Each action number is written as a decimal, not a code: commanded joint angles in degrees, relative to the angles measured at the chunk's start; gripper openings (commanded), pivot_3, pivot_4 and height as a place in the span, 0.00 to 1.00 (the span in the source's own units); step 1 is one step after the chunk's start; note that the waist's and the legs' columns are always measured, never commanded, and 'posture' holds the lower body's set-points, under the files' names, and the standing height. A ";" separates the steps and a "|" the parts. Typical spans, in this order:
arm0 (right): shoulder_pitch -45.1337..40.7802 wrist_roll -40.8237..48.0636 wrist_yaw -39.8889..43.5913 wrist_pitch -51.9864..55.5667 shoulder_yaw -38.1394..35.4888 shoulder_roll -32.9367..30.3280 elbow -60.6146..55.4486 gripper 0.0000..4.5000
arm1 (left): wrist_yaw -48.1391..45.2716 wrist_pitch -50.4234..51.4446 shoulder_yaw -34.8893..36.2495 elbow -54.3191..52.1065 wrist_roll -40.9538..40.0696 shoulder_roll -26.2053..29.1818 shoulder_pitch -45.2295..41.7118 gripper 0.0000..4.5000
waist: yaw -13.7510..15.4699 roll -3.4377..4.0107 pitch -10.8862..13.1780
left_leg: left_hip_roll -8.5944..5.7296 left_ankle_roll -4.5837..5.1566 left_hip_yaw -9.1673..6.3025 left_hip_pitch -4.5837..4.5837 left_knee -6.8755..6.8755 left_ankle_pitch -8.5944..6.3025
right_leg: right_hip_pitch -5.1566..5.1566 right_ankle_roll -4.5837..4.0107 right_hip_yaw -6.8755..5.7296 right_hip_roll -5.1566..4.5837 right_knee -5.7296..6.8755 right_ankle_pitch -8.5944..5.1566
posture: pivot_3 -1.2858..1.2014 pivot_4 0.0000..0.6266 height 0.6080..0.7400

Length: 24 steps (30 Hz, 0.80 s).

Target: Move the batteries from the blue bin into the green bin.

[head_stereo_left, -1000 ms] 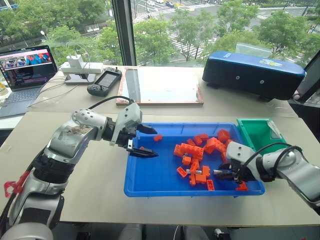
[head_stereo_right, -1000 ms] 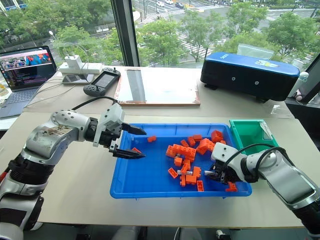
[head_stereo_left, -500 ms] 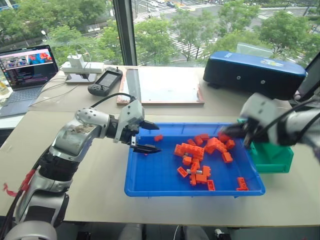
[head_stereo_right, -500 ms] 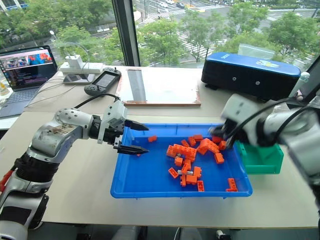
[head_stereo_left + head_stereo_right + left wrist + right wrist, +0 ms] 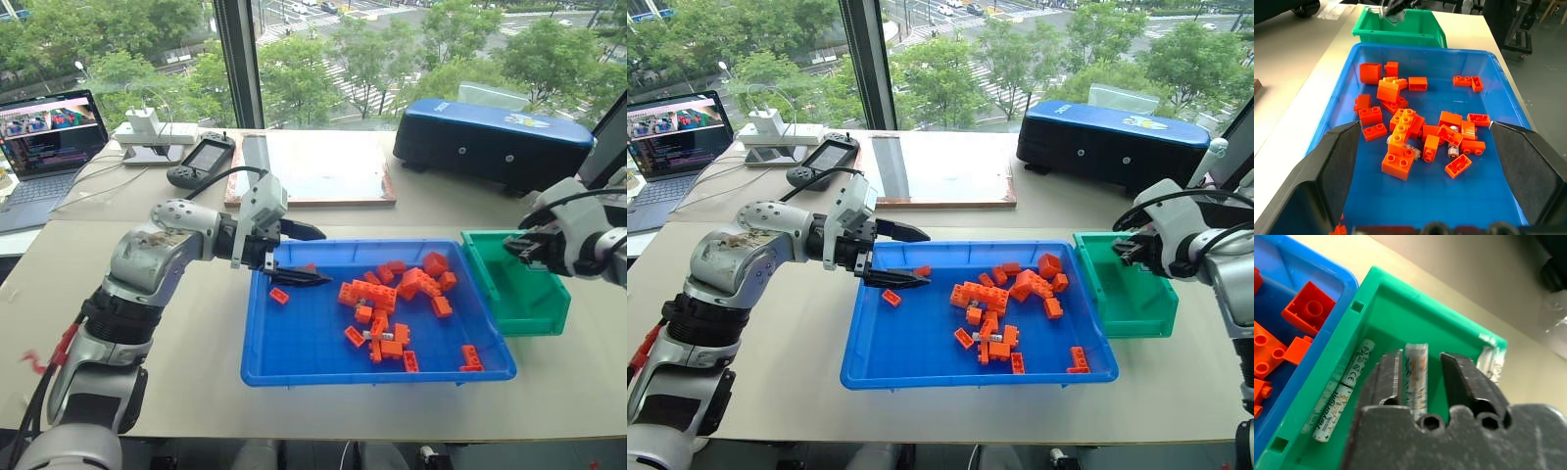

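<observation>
Right wrist view: white-labelled batteries (image 5: 1344,389) inside green bin (image 5: 1388,328).

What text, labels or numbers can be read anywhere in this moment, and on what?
On the batteries in the green bin: printed lettering, too blurred to read.
On the navy case: a logo, too small to read.
On the laptop screen: text too small to read.

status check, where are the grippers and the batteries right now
Right gripper over green bin, battery between parting fingers. Two batteries already inside. Left gripper open over blue bin. Nothing blocking.
</observation>
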 commanded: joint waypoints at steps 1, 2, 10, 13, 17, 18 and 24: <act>-1.93 -0.95 -0.90 -0.03 -3.23 -1.63 -1.59 0.70 | 0.15 0.32 1.54 -1.41 -0.97 0.86 -0.41 1.00 | 0.09 0.00 0.00 | 0.01 0.00 0.00 0.00 0.00 0.00 | 0.00 0.00 -0.01 0.00 0.00 0.00 | 0.52 0.24 0.94; -2.47 -0.90 -0.84 0.04 -3.22 -1.92 -2.00 0.81 | 0.15 0.31 1.50 -1.38 -0.91 0.94 -0.39 1.00 | 0.10 0.00 0.00 | 0.00 0.00 0.00 0.00 0.00 0.00 | 0.00 0.00 0.00 0.00 -0.01 0.00 | 0.52 0.24 0.94; -2.15 14.53 13.41 4.69 -3.48 -3.36 -22.97 1.00 | -0.56 0.06 0.66 -1.42 -0.29 1.84 -0.24 1.00 | -0.02 0.02 0.01 | 0.05 0.00 -0.02 0.00 -0.01 0.00 | 0.00 0.00 -0.01 0.03 -0.02 0.00 | 0.52 0.24 0.94; -0.67 20.45 14.38 11.18 -2.72 -3.00 -28.97 1.00 | -0.27 0.29 0.25 -1.53 0.14 2.02 -0.37 1.00 | 0.28 0.01 0.01 | 0.05 0.02 -0.06 0.00 0.01 -0.01 | 0.07 0.00 -0.05 0.03 -0.06 0.00 | 0.52 0.24 0.94; 2.32 23.41 11.50 16.14 3.24 -0.05 -34.87 1.00 | 0.03 0.92 0.07 -1.98 -0.10 2.09 -0.32 1.00 | 0.63 0.01 0.01 | 0.05 0.02 -0.06 -0.02 0.04 -0.02 | 0.10 0.01 -0.05 -0.01 -0.07 0.00 | 0.52 0.24 0.94; 2.87 23.31 10.76 16.28 4.33 0.48 -35.57 1.00 | 0.06 0.89 0.03 -1.99 -0.10 2.11 -0.30 1.00 | 0.60 0.00 0.01 | 0.04 0.04 -0.08 -0.01 0.04 -0.02 | 0.09 0.00 -0.06 -0.01 -0.06 0.00 | 0.52 0.24 0.94; 6.44 19.87 7.37 14.02 10.62 1.47 -35.79 1.00 | 0.00 0.62 0.02 -2.34 0.10 2.55 -0.32 1.00 | 0.50 0.01 0.01 | -0.01 0.04 -0.06 -0.01 0.04 -0.02 | 0.04 0.00 -0.04 -0.01 -0.04 0.00 | 0.52 0.24 0.94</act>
